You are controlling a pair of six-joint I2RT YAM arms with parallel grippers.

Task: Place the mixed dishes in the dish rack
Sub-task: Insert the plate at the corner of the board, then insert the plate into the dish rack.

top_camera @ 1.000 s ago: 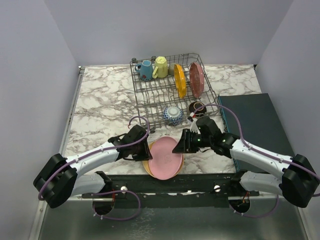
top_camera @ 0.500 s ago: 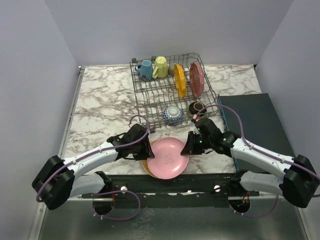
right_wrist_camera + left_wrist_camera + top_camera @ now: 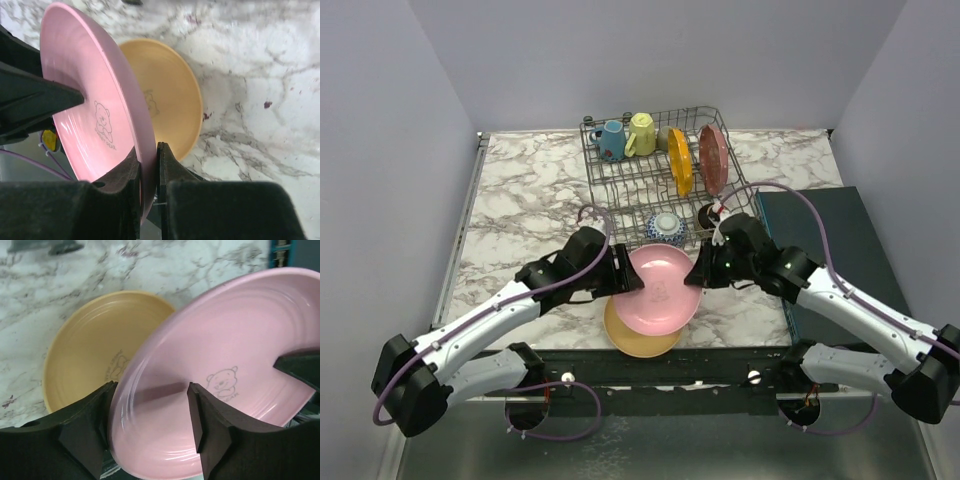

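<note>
A pink plate (image 3: 665,290) with a bear print hangs tilted above a yellow-tan plate (image 3: 640,340) that lies flat on the marble table. My right gripper (image 3: 698,275) is shut on the pink plate's right rim, which sits pinched between both fingers in the right wrist view (image 3: 148,150). My left gripper (image 3: 625,283) is open at the left rim, and its fingers (image 3: 95,430) straddle the edge with a gap. The dish rack (image 3: 605,195) stands behind, holding a blue mug (image 3: 611,140), a pale yellow mug (image 3: 641,132), an orange plate (image 3: 680,162), a dark red plate (image 3: 713,158), a patterned bowl (image 3: 667,229) and a dark brown bowl (image 3: 713,215).
A dark flat box (image 3: 830,250) lies to the right of the rack, close behind my right arm. The marble table (image 3: 530,200) shows bare to the left of the rack. Walls enclose the table on three sides.
The pink plate has risen off the yellow-tan plate and tilted toward the rack. My right gripper closed on its rim, and my left jaws opened wider.
</note>
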